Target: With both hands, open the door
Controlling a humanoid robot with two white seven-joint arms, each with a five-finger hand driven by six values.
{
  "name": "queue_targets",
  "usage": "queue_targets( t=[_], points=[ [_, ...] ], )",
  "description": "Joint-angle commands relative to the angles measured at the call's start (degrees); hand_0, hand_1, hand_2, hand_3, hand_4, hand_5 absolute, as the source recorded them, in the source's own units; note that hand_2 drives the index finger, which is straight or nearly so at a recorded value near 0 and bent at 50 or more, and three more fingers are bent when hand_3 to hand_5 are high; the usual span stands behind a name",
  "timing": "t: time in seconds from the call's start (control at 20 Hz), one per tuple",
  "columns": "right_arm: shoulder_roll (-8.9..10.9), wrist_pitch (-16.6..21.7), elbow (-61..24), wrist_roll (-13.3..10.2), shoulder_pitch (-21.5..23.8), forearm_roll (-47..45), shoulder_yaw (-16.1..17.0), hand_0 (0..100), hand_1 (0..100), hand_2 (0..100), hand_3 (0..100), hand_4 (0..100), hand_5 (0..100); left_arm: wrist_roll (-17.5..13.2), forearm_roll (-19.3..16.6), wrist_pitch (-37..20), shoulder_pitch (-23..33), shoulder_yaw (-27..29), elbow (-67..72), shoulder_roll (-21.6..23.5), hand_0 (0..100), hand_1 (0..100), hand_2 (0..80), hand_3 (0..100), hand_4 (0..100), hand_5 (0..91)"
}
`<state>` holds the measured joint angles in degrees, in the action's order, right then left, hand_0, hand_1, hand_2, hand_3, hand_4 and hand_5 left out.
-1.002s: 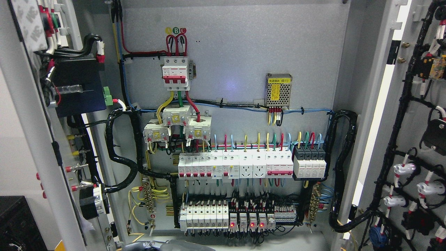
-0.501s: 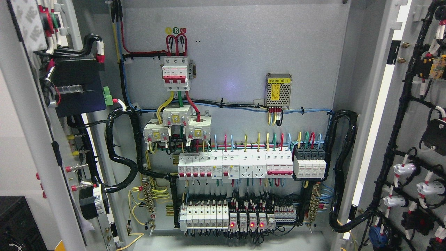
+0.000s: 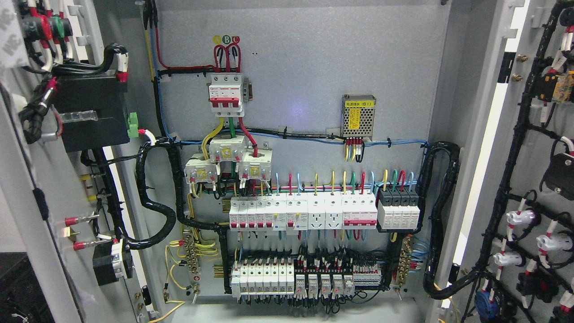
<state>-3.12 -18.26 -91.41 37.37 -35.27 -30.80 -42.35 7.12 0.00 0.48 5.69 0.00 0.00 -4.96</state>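
Note:
An electrical cabinet fills the head view with both doors swung outward. The left door (image 3: pixel 40 179) stands at the picture's left, its inner face carrying a black box (image 3: pixel 89 112), wires and red terminals. The right door (image 3: pixel 529 157) stands at the right, lined with black cable looms and white lamp holders. Between them the grey back panel (image 3: pixel 305 67) shows rows of white breakers (image 3: pixel 302 214) and coloured wiring. Neither of my hands nor any arm shows in the view.
A thick black cable loop (image 3: pixel 157 206) runs from the left door to the panel, and another (image 3: pixel 441 215) hangs along the right side. A small metal power supply (image 3: pixel 358 115) sits on the panel. A dark object (image 3: pixel 18 287) lies at the lower left outside the cabinet.
The left door has swung further, its box and terminals shifting left. A grey shape at the bottom edge a second ago is gone. The red lights on the bottom row have gone dark.

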Motion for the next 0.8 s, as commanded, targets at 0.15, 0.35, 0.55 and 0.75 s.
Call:
queue_targets(
  t=[0.15,0.35,0.55,0.75],
  points=[
    [-5.05,0.0,5.4,0.0,-2.0,0.0,-2.6,19,0,0,0,0,0,0.0,0.7,0.0,1.6,-0.6,-5.0,2.1,0,0,0.0,0,0,0.0],
    [-5.4,0.0,5.5,0.0,-2.4,0.0,-3.5,19,0,0,0,0,0,0.0,0.7,0.0,5.2,-1.3,-14.3,3.1,0,0,0.0,0,0,0.0],
    [-4.7,0.1,5.2,0.1,-2.0,0.0,-2.7,19,0,0,0,0,0,0.0,0.7,0.0,8.0,-7.3,-22.2,4.0,0,0,0.0,0,0,0.0],
    [-3.04,0.3,4.9,0.1,-1.8,0.0,0.3,19,0,0,0,0,0,0.0,0.7,0.0,10.9,-10.7,-31.9,5.1,0,0,0.0,0,0,0.0]
  ],
)
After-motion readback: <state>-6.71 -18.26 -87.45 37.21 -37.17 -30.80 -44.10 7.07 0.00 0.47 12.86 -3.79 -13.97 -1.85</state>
